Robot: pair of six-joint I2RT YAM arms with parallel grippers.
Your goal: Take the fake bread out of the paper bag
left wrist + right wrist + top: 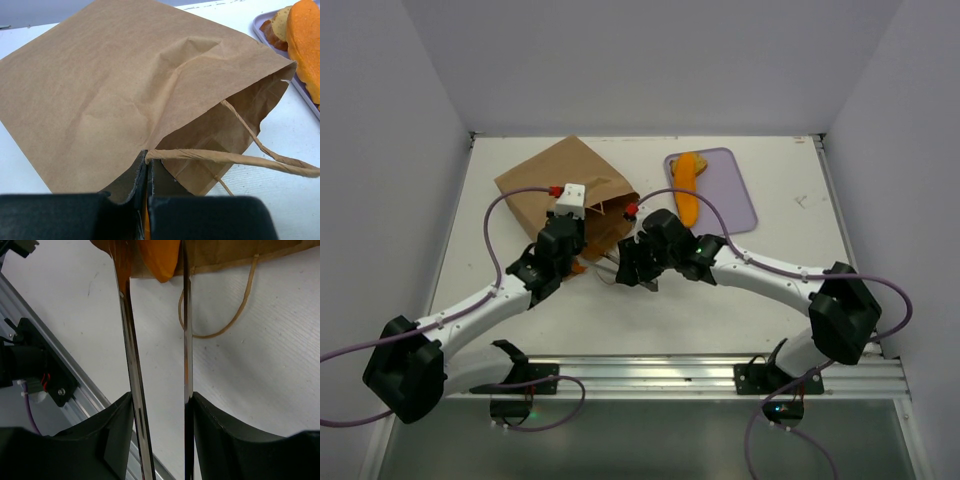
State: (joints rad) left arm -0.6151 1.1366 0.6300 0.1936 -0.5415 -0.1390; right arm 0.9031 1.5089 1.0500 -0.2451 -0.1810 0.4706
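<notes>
Partway done, I'd say. Bread (688, 188) is already on the lavender tray (742, 205): one long glossy orange loaf, with a paler cut-looking chunk beside it in the left wrist view. One more piece (159, 260) sits between the tips of the tongs (131, 340), right at the bag (560, 185) mouth and not clear of it. Can't tell if anything else is inside, since the interior is in shadow. What's left: pull this piece out, drop it on the tray, check for more. Left gripper (148, 175) has its fingers pressed together on the bag's lip, pinning the mouth. Right gripper (161, 402) holds the tongs about half open, blades still apart. The bag lies flat on the white table (780, 290): creased brown kraft, matte, with a twisted paper handle (225, 157). The tongs are thin mirror-bright steel strips. The bread looks like smooth hard plastic, rounded and slippery against the flat blades.
</notes>
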